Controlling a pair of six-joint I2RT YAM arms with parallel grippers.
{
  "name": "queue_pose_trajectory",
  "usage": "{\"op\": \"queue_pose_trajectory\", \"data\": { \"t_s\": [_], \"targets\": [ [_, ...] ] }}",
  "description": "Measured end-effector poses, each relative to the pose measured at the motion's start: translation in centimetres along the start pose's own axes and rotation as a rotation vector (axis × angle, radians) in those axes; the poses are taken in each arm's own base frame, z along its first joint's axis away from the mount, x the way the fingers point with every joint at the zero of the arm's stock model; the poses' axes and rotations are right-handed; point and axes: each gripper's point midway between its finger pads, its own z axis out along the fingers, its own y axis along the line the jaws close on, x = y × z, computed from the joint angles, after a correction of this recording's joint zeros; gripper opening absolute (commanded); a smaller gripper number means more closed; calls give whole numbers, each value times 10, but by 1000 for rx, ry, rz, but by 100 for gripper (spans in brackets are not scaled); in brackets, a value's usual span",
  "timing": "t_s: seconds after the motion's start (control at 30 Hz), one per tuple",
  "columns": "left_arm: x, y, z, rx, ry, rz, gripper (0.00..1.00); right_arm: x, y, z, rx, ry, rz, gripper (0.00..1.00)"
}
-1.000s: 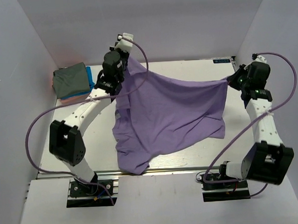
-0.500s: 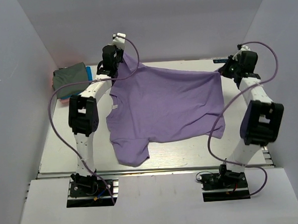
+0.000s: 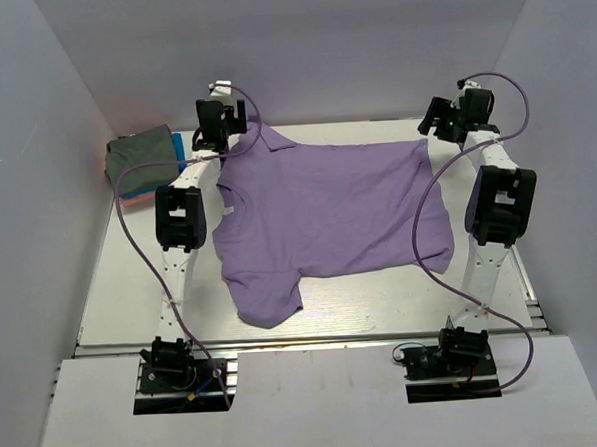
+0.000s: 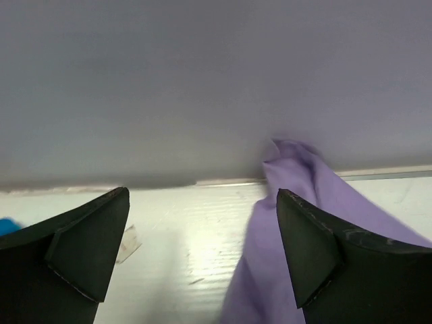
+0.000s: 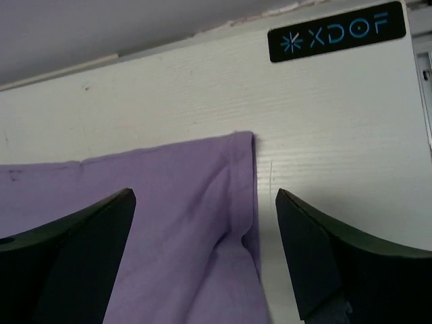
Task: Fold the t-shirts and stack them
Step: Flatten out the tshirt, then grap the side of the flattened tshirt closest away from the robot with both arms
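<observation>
The lavender-purple t-shirt (image 3: 328, 212) lies spread over the table, its far edge near the back wall and one sleeve end toward the near left. My left gripper (image 3: 221, 122) is open at the shirt's far left corner; in the left wrist view the cloth (image 4: 297, 175) runs beside the right finger (image 4: 331, 250), with bare table between the jaws. My right gripper (image 3: 443, 116) is open over the far right corner; in the right wrist view the shirt's corner (image 5: 169, 223) lies flat between the wide jaws, free of them. Folded t-shirts (image 3: 140, 160) are stacked at the far left, olive-grey on top.
The stack shows a blue edge (image 3: 179, 150) and salmon-pink beneath (image 3: 127, 195). White walls close in the table at the back and both sides. A black XDOF label (image 5: 336, 32) marks the far right table edge. Both arms stretch along the shirt's sides.
Both arms reached further toward the back wall, carrying the shirt's far edge down onto the table. Both grippers then opened and let go of the corners.
</observation>
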Motion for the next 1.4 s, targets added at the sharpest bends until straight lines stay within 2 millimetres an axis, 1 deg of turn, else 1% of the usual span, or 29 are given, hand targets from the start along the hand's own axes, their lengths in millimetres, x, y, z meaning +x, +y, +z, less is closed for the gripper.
{"op": "queue_pose_trajectory", "data": {
  "t_s": [0.07,0.13,0.2,0.27,0.33,0.37,0.4,0.43,0.47,0.5,0.57,0.63,0.73,0.77,0.8,0.83,0.9,0.97,1.03,1.07,1.13,1.2,1.23,1.27,1.3,1.4],
  "targets": [
    [2,6,-5,-9,31,-14,100,-1,1,-7,21,0,-1,90],
    [-2,10,-15,-12,69,-23,100,2,2,-24,52,19,12,90],
    [-18,12,-29,-10,95,-32,100,5,6,-47,79,39,37,90],
    [-42,11,-52,1,128,-45,100,1,11,-76,103,35,62,90],
    [-70,10,-81,14,146,-65,100,7,17,-110,118,34,87,90],
    [-80,8,-100,28,164,-74,100,12,20,-125,122,34,98,90],
    [-89,6,-122,44,174,-83,100,23,22,-141,128,43,117,90],
    [-94,2,-143,64,189,-91,100,33,23,-157,139,52,134,90],
    [-96,-3,-167,91,200,-109,100,44,24,-170,152,59,151,90],
    [-93,-9,-190,117,223,-123,100,57,24,-183,165,70,171,90],
    [-78,-24,-239,173,275,-158,100,84,23,-205,195,96,204,90],
    [-49,-39,-283,223,337,-194,100,112,21,-223,220,133,235,90],
    [8,-67,-350,322,462,-234,100,145,19,-243,255,185,277,90],
    [25,-74,-367,344,502,-241,100,154,19,-247,260,197,286,90],
    [46,-83,-392,369,563,-243,100,163,18,-252,264,204,292,90],
    [63,-88,-414,384,615,-246,100,172,18,-258,269,214,299,90],
    [83,-96,-453,414,693,-255,100,184,18,-268,278,222,303,90],
    [86,-102,-484,448,715,-286,100,190,17,-275,289,219,307,90],
    [85,-101,-514,469,713,-331,100,192,16,-278,296,211,311,90],
    [86,-99,-525,474,710,-349,100,192,16,-279,300,206,314,90],
    [94,-94,-546,471,732,-388,95,194,14,-279,310,209,320,90],
    [110,-93,-562,466,781,-417,92,199,12,-278,321,221,324,90],
    [120,-92,-568,454,821,-425,92,203,10,-278,328,231,327,90],
    [133,-91,-574,433,874,-427,88,208,8,-277,336,242,329,90],
    [146,-91,-579,410,931,-425,86,212,7,-277,343,253,332,90],
    [174,-89,-590,346,1074,-395,84,220,3,-278,360,273,334,90]
  ]
}}
